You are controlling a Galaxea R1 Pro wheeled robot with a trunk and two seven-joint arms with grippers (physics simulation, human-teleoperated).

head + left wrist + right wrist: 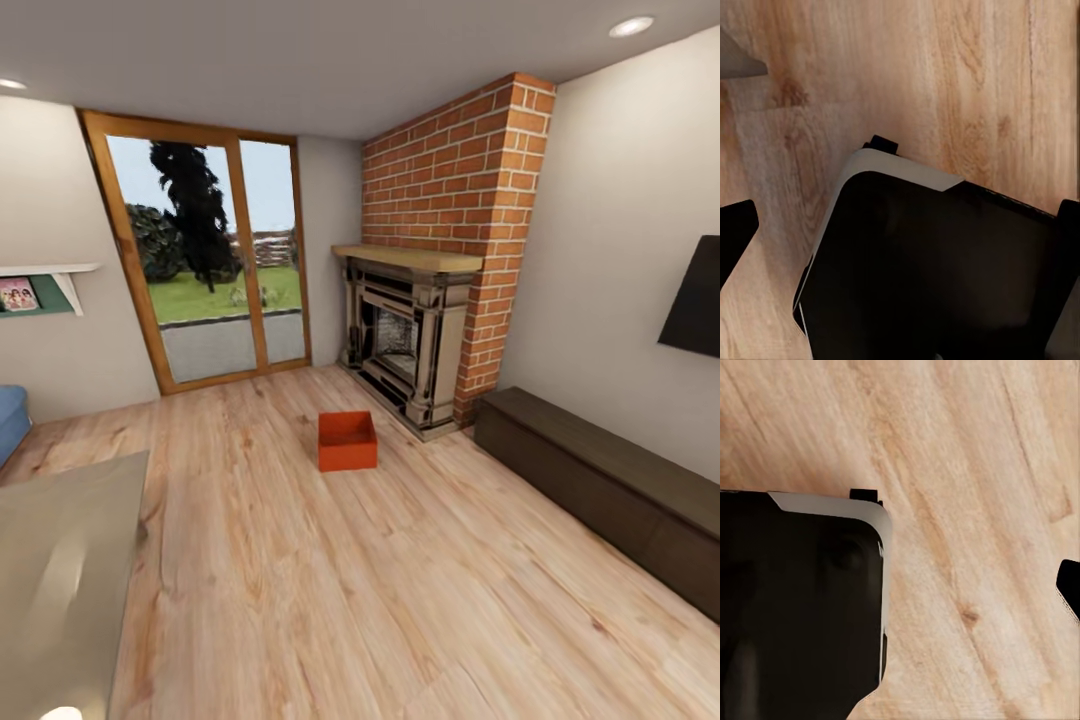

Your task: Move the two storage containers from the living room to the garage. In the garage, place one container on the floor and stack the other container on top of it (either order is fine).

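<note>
Left claw: in my left wrist view I see a dark finger tip (735,236) at the frame's left edge and another dark part at the right edge; I cannot tell how wide it stands, and nothing sits between them that I can make out.
Right claw: in my right wrist view one dark finger tip (1069,589) shows at the right edge; wide or narrow, I cannot tell.
Robot base: a black body with a pale grey rim (892,169) lies under both wrist cameras, over the wood-plank floor (975,472).
Storage container: one orange-red open bin (347,441) rests on the planks at the centre of my head view, just left of the fireplace (405,340).
Surroundings: brick chimney (460,170), glass doors (205,260) at upper left, dark low cabinet (610,490) at right, glossy grey surface (60,570) at lower left.
</note>
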